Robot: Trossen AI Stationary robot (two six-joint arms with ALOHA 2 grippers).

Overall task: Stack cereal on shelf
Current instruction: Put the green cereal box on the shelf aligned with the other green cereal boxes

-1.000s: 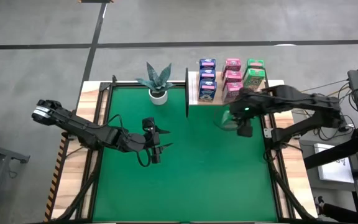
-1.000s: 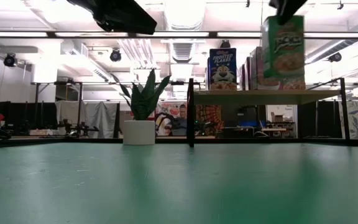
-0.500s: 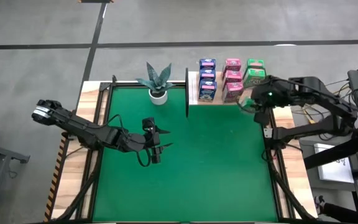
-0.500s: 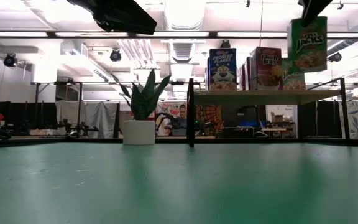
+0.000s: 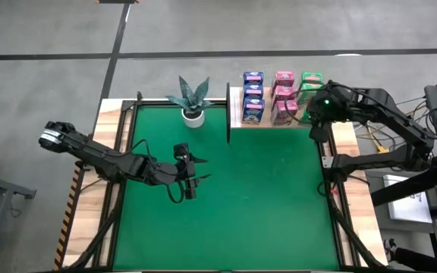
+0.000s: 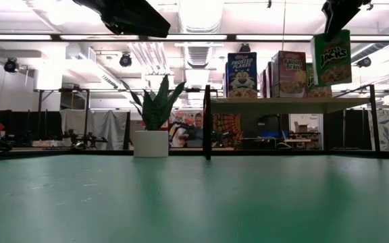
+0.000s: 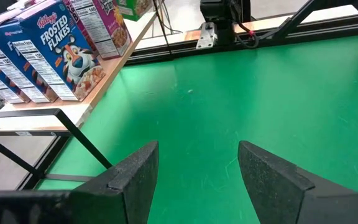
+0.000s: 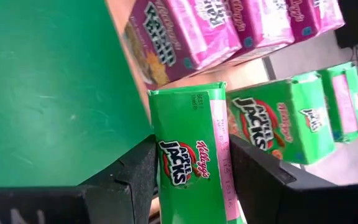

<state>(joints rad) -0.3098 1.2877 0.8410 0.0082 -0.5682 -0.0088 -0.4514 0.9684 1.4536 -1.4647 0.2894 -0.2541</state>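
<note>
From above, the left gripper (image 5: 191,179) waits over the middle of the green mat (image 5: 264,212) with nothing in it, while the right gripper (image 5: 315,112) is at the front right end of the shelf (image 5: 236,114), where blue, pink and green boxes stand in rows. From table height, a green cereal box (image 6: 331,57) hangs just above the shelf board, held from the top beside the pink boxes (image 6: 288,73). The left wrist view shows its fingers (image 7: 135,180) spread apart and empty, and the right wrist view shows its fingers (image 8: 135,174) pressed on both sides of the green cereal box, in front of two more green boxes (image 8: 278,127).
</note>
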